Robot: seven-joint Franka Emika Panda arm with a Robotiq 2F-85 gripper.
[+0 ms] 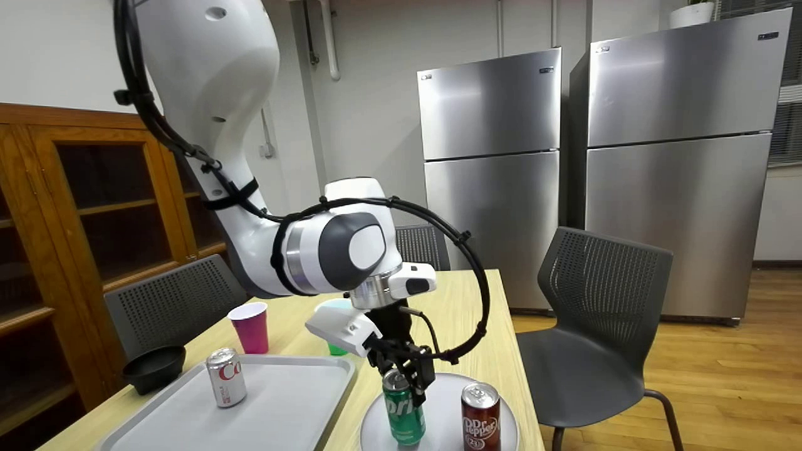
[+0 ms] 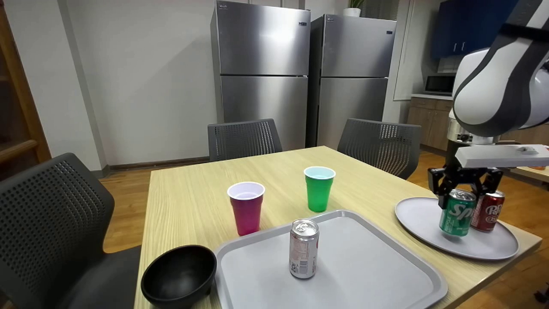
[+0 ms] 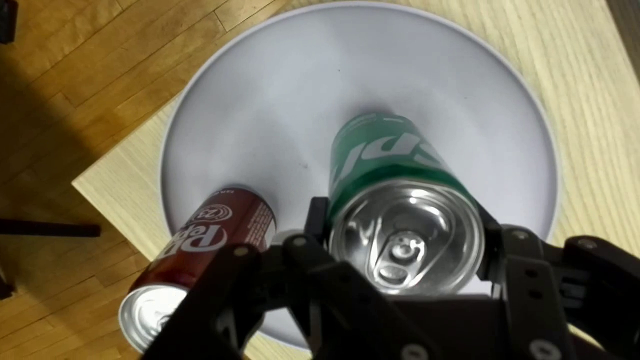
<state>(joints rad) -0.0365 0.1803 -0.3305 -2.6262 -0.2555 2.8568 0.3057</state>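
My gripper [image 3: 405, 230] is shut on a green Sprite can [image 3: 380, 150], one finger against each side near the silver top. The can is roughly upright over a round light grey plate [image 3: 280, 75]. I cannot tell whether its bottom touches the plate. In both exterior views the can [image 1: 404, 418] [image 2: 457, 215] hangs below or stands between the fingers [image 1: 401, 379]. A dark red Dr Pepper can [image 1: 481, 421] stands on the plate beside it. It also shows in the wrist view [image 3: 220, 225], left of the fingers, and partly hidden in an exterior view [image 2: 489, 211].
A grey tray [image 2: 364, 262] beside the plate bears a silver Diet Coke can [image 2: 303, 251]. A black bowl [image 2: 178, 274], a pink cup [image 2: 247, 212] and a green cup [image 2: 318, 191] stand near the tray. The plate is near a table corner [image 3: 100, 180]. Chairs [image 1: 595, 300] surround the table.
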